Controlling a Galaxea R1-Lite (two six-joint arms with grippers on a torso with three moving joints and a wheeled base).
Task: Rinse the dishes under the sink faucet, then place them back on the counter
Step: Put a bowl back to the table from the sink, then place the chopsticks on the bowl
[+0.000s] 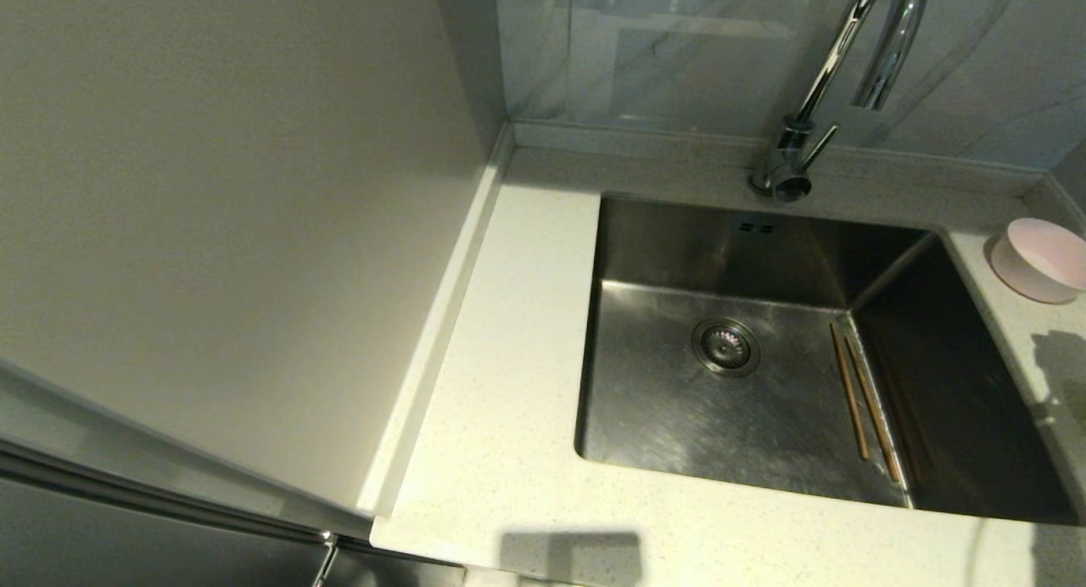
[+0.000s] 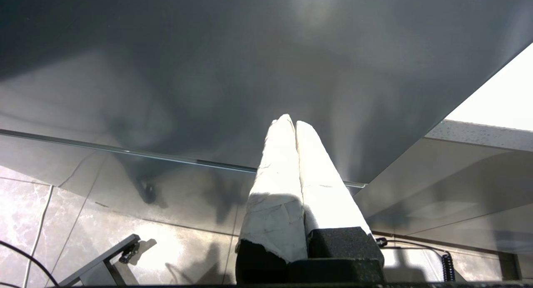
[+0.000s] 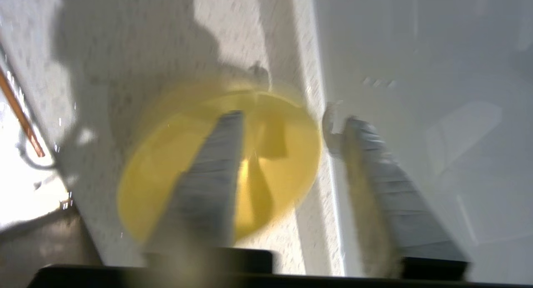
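A: Right gripper [image 3: 287,125], jaws spread. 1 finger [image 3: 208,180] sits over the inside of the small round yellow-green bowl [image 3: 166,175], the other outside its rim, toward the raised back edge. The rim lies between them. Bowl rests on the off-white speckled counter [image 3: 137,55].

B: Pinching?

A: No, a clear gap shows on the outer side. Looks like a set-down just released, or a grasp not begun. Cannot say which.

B: Other dishes?

A: 2 thin brown wooden chopsticks [image 1: 865,400] lie in the brushed steel sink [image 1: 679,417], well apart from the jaws. Pale pink bowl [image 1: 1042,259] on the counter by the chrome gooseneck faucet [image 1: 814,103].

B: Left gripper [image 2: 290,120]?

A: Parked low by the cabinet, fingers pressed together, holding nothing.

B: Next?

A: Likely lift straight clear of the rim without tipping the bowl.
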